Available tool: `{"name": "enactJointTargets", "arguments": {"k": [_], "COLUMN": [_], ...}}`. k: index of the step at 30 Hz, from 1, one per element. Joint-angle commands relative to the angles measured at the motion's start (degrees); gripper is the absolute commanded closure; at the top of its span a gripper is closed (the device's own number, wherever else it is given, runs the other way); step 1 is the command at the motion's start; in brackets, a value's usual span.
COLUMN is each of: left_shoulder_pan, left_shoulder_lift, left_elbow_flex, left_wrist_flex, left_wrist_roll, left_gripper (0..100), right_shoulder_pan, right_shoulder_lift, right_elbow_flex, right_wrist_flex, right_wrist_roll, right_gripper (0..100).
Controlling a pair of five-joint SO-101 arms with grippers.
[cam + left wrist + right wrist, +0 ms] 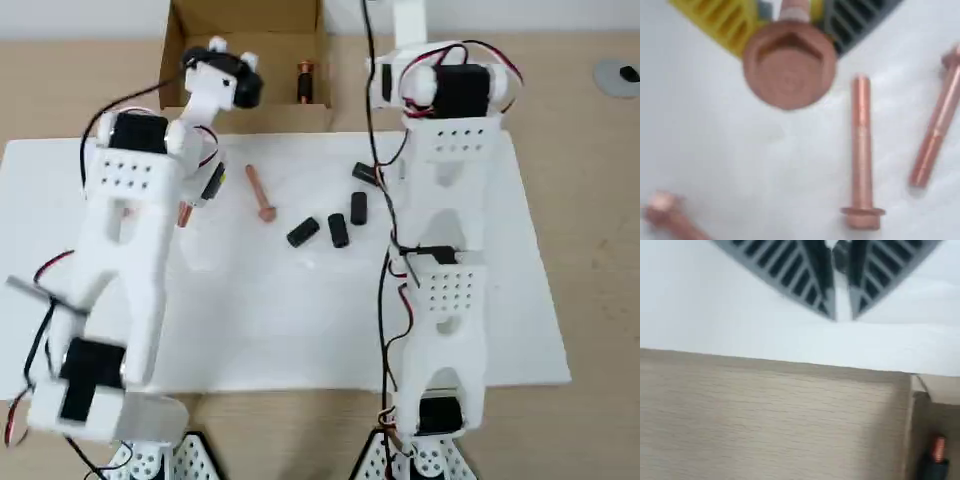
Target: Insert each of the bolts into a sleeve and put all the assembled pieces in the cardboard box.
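copper bolts, black sleeves, white mat

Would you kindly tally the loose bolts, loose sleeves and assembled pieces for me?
Loose bolts: 4, one held by the left gripper
Loose sleeves: 4
Assembled pieces in the box: 1
Total: 9

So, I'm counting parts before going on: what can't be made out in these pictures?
Left wrist view: shank of the held bolt, hidden behind its own head in the left pincer; corner bolt, cut off by the frame edge.
High view: any bolts under the left arm, which covers part of the mat.
Right wrist view: assembled piece in the cardboard box, blurred and edge-cut.
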Motion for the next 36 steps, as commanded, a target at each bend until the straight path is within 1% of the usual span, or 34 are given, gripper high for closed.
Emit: {"name": "enactJointTargets", "arguments": {"k": [1, 5, 6, 9, 11, 13, 16, 18, 20, 23, 26, 31, 36], "left_shoulder_pan": [2.99, 2.99, 2.99, 3.25, 2.55, -0.53, -5.80, -8.35, -8.97, -8.97, -8.88, -8.88, -8.79], "left_shoulder_lift": [-10.86, -19.38, -21.93, -31.87, -40.57, -50.42, -65.10, -73.36, -79.25, -84.00, -86.29, -88.40, -89.27], "left_elbow_flex": [-2.99, 2.37, 4.75, 14.86, 23.03, 32.35, 46.24, 50.81, 54.07, 57.67, 60.13, 65.32, 68.57], "left_wrist_flex": [4.66, 7.91, 8.44, 8.26, 6.07, 2.20, -4.84, -6.15, -5.98, -6.33, -6.51, -10.46, -13.89], "left_wrist_roll": [4.13, 7.21, 7.47, 8.97, 9.49, 9.58, 9.41, 9.41, 9.41, 9.58, 9.85, 10.64, 10.90], "left_gripper": [99, 99, 99, 99, 99, 99, 99, 99, 99, 99, 99, 99, 99], "right_shoulder_pan": [-1.71, -3.56, -3.91, -3.82, -3.47, -3.47, -4.44, -5.49, -6.73, -8.04, -8.40, -9.19, -9.71], "right_shoulder_lift": [-4.26, -4.62, -4.70, -4.70, -4.79, -6.20, -12.18, -17.01, -20.88, -23.78, -23.87, -23.87, -23.96], "right_elbow_flex": [-1.63, 6.81, 9.01, 14.11, 17.01, 21.58, 30.55, 37.32, 44.00, 52.88, 60.62, 71.87, 78.29], "right_wrist_flex": [0.88, 0.88, 0.88, 0.88, 0.97, 0.97, 0.97, 0.88, 0.79, 0.35, -2.29, -9.32, -16.35], "right_wrist_roll": [0.09, 0.00, -0.09, -3.60, -4.13, -4.31, -4.48, -4.48, -4.48, -4.48, -4.40, -4.40, -3.96], "right_gripper": [98.1, 98.0, 97.9, 97.9, 97.9, 97.9, 97.9, 97.9, 97.9, 97.8, 96.3, 87.4, 86.8]}}
